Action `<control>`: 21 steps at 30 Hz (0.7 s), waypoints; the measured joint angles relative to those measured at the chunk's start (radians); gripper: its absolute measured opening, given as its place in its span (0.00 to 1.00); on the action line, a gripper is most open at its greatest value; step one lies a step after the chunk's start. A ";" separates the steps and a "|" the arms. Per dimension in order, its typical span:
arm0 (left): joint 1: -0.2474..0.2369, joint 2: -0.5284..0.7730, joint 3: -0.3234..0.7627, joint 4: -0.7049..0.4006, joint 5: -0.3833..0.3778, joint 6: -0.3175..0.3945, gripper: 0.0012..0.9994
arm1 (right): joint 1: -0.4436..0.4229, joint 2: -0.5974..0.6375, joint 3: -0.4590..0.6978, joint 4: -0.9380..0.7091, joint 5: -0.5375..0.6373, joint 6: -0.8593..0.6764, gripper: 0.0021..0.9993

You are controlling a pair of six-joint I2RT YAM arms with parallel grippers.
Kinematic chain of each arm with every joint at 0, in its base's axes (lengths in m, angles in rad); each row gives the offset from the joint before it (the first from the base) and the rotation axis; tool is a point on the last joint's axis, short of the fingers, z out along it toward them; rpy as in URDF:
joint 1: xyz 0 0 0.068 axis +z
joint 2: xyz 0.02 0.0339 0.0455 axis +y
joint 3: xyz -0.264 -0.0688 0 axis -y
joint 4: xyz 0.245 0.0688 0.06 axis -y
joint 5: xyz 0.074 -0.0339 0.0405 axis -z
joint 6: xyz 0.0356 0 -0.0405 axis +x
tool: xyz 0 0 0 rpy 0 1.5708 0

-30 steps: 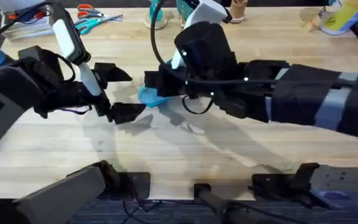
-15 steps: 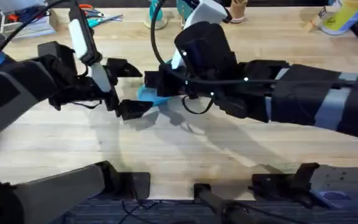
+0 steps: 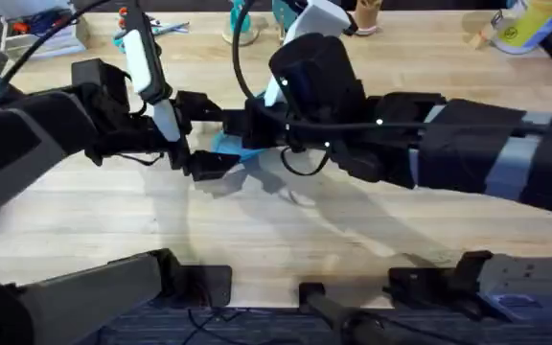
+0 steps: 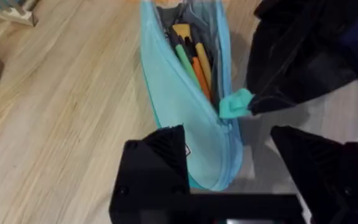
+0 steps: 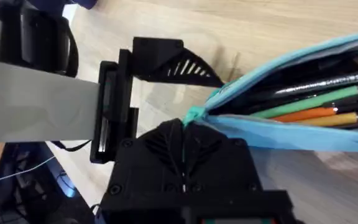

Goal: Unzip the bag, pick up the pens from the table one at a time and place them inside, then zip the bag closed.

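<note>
The light-blue bag lies on the table with its zipper open. Several pens lie inside it: yellow, green and orange. In the right wrist view the same pens show through the bag's opening. My right gripper is shut on the teal zipper pull at the bag's end. My left gripper is open, with one finger on each side of that end of the bag. From overhead, the left gripper and the right gripper meet over the bag.
Scissors with teal and orange handles lie at the back left, near a small open box of items. A yellow bottle stands at the back right. The front half of the tabletop is bare wood.
My left arm has moved right toward the bag, and its open fingers now flank the bag's end. The right arm has stayed still, holding the zipper pull.
</note>
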 joint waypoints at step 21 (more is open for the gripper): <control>0.000 0.000 0.000 0.010 -0.057 -0.005 0.04 | 0.000 0.000 0.000 0.000 0.000 0.000 0.03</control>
